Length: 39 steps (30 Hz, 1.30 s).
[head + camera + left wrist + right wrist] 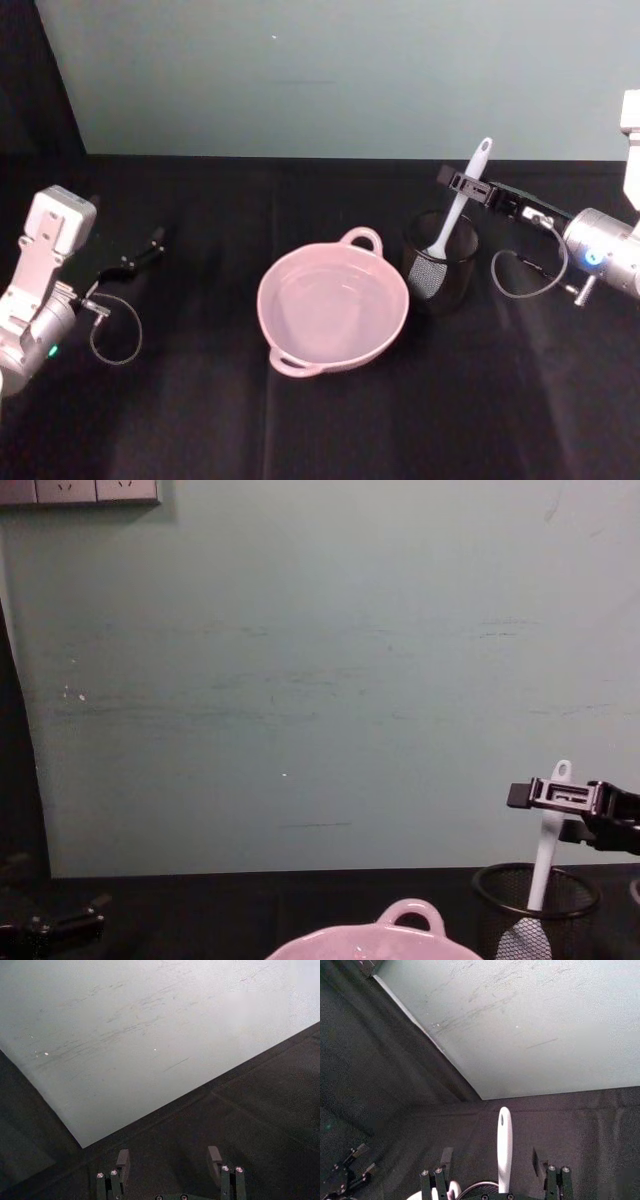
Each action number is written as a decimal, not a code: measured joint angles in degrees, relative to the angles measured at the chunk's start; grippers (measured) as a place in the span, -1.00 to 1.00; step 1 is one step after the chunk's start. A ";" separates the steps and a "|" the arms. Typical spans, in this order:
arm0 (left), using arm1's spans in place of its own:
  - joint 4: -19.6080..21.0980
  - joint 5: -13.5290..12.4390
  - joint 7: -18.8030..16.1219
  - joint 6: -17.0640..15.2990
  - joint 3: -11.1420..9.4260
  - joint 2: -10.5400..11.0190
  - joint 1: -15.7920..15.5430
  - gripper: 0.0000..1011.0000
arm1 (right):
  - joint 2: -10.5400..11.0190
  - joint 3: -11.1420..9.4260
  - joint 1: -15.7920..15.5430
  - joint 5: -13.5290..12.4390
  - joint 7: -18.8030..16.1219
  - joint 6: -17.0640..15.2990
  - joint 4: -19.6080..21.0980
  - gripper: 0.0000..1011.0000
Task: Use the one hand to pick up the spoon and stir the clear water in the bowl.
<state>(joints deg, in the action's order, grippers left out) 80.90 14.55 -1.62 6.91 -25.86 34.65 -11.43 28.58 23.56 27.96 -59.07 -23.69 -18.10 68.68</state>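
White plastic, the spoon [458, 215] stands in the black mesh cup [440, 265] right of centre, the right gripper [470, 187] spread wide around its handle, so gripping, lifting and stirring the centre pink bowl [262, 300] all remain; the left gripper [150, 245] idles at far left, also spread.

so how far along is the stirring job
Nothing is finished yet: the spoon stands in the black mesh cup, not lifted. In hand: the right gripper is at the spoon's handle, with a finger on either side and not closed on it. Left to do: grip, lift the spoon out, carry it to the pink bowl and stir the water. The left gripper sits parked on the left.
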 joint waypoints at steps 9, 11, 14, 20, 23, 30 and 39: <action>0.00 0.00 0.00 0.00 0.00 0.00 0.00 1.00 | 0.08 0.23 0.13 -0.46 -0.30 0.29 -0.26 0.98; 0.00 0.00 0.00 0.00 0.00 0.00 0.00 1.00 | 0.09 0.20 0.10 -0.44 -0.28 0.28 -0.22 0.95; 0.00 0.00 0.00 0.00 0.00 0.00 0.00 1.00 | 0.09 0.17 0.09 -0.41 -0.26 0.26 -0.19 0.83; 0.00 0.00 0.00 0.00 0.00 0.00 0.01 1.00 | 0.09 0.13 0.06 -0.36 -0.22 0.23 -0.16 0.56; 0.00 0.00 0.00 0.00 0.00 0.00 0.01 1.00 | 0.09 0.11 0.05 -0.33 -0.21 0.21 -0.14 0.35; 0.00 0.00 0.00 0.00 0.00 0.00 0.00 1.00 | 0.10 0.07 0.01 -0.29 -0.18 0.17 -0.10 -0.05; 0.00 0.00 0.00 0.00 0.00 0.00 0.00 1.00 | 0.10 0.06 0.01 -0.23 -0.15 0.16 -0.07 -0.68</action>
<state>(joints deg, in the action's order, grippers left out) 80.90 14.55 -1.62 6.91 -25.86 34.64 -11.43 28.68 23.62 27.97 -59.30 -23.84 -17.94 68.61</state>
